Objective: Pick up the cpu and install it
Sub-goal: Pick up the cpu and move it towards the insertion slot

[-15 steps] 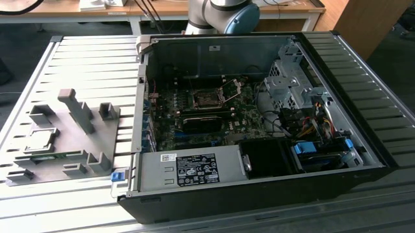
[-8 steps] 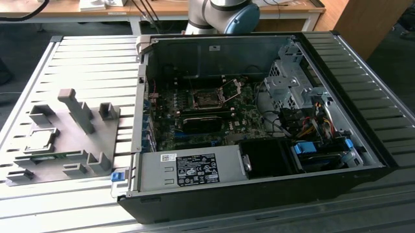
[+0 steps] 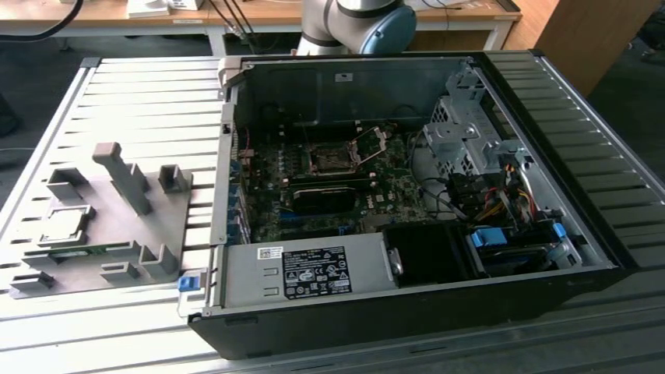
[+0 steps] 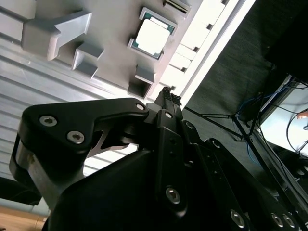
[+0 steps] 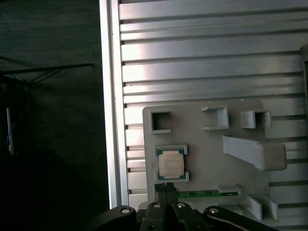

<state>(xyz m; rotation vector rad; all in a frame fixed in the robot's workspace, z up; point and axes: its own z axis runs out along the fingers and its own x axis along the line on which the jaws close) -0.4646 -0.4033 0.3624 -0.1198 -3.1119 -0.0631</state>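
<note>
Nearby, cpu (image 5: 171,162) flat in grey holder plate (image 5: 202,159), claw (image 5: 165,186) hovering close, not touching, pinched narrow, empty

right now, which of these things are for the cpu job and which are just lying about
Job: cpu, holder plate under it, socket, tool near the cpu.
Lying about: memory stick, power supply, drive cage, cables.

Bright glare on slatted table (image 5: 202,53); floor (image 5: 48,96) dim.
</note>
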